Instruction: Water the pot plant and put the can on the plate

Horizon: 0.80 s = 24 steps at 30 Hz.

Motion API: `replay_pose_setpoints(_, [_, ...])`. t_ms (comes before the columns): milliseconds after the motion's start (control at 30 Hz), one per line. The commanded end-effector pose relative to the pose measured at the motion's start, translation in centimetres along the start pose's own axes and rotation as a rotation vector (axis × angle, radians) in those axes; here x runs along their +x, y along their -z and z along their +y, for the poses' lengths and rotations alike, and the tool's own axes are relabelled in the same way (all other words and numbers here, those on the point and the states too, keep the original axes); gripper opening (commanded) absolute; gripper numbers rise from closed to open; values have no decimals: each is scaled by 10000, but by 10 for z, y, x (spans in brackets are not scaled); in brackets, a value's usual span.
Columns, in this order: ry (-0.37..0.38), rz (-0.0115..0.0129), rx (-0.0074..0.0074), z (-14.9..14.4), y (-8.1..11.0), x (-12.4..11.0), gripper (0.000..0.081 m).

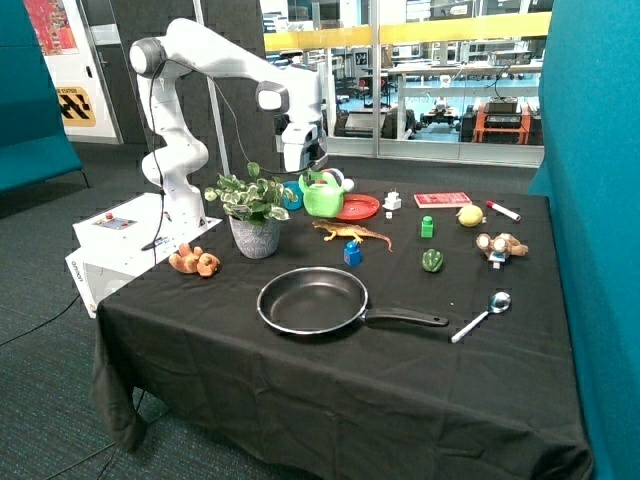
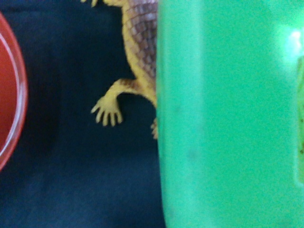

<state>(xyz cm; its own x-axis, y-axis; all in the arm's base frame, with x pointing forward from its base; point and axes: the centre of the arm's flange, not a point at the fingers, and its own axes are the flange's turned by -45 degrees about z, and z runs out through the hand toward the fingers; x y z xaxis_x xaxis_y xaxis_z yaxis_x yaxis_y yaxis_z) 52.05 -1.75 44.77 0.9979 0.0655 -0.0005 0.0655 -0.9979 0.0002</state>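
The light-green can [image 1: 322, 197] is upright between the pot plant [image 1: 253, 215] and the red plate [image 1: 362, 208], at the plate's near rim. My gripper [image 1: 314, 172] comes down onto the can's top handle and is shut on it. In the wrist view the can's green body [image 2: 228, 118] fills one side, very close to the camera and hiding the fingers. The plate's rim [image 2: 9, 95] shows at the opposite edge. The plant with green-and-white leaves stands in its grey pot beside the can, away from the plate.
A yellow toy lizard [image 1: 350, 233] [image 2: 135, 42] lies just in front of the can. A black frying pan [image 1: 312, 300] sits at the front. A blue block [image 1: 352, 253], green block [image 1: 427, 227], dark green pepper [image 1: 432, 260], lemon [image 1: 470, 215], spoon [image 1: 482, 314] and teddy [image 1: 194, 262] are scattered around.
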Motion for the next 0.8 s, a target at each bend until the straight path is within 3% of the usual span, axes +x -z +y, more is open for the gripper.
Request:
replay_pose_setpoints(0, [-358, 5, 3, -32, 7, -26, 0])
replay_pose_setpoints(333, [-602, 4, 3, -73, 12, -62, 0])
replay_pose_setpoints(767, [-1630, 4, 3, -83, 17, -106, 0])
